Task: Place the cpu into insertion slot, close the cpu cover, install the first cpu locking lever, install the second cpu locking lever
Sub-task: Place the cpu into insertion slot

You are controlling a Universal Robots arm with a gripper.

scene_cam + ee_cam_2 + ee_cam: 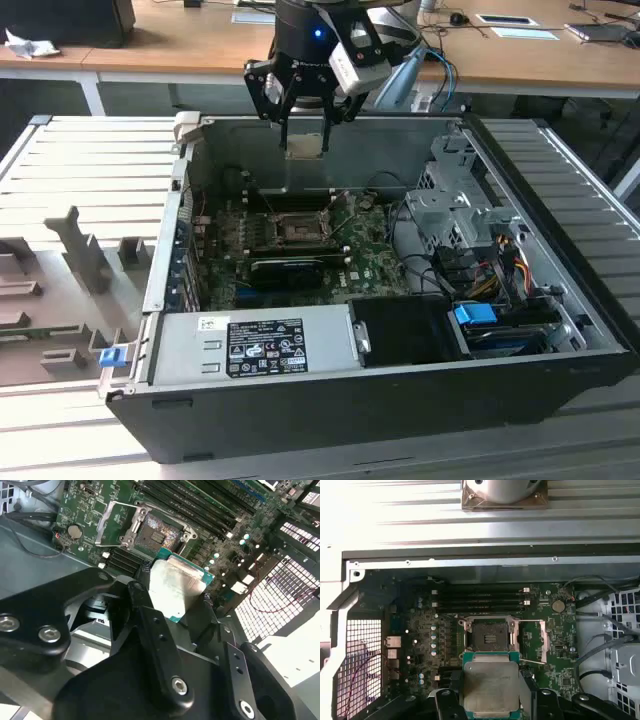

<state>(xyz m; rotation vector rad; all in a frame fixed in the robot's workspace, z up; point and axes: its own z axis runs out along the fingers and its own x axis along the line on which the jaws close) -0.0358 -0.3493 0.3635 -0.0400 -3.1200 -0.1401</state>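
The black two-fingered tool (303,138) is gripping a small flat square cpu (304,148) with a pale silvery-beige metal top. Its dark fingers (146,605) are pressing on two opposite edges of the chip, closed no further than the chip's width. The cpu is hanging level in the air over an open dark-grey metal computer case (300,410), above the square insertion slot (297,229) and well apart from it. In the first wrist view the chip's green border is overlapping the near edge of the insertion slot (489,634), whose field of contacts is lying bare. The thin grey metal cpu cover (541,640), a frame plate with a square window, is standing swung away from the insertion slot on its hinged edge, so the opening is lying uncovered. The insertion slot is sitting on a green motherboard (420,630), with four long black memory slots (480,600) running just beside it on one side. In the exterior view a black finned card (295,268) is lying just beside it on the opposite side. The case is resting on a pale grey slatted surface (90,160).
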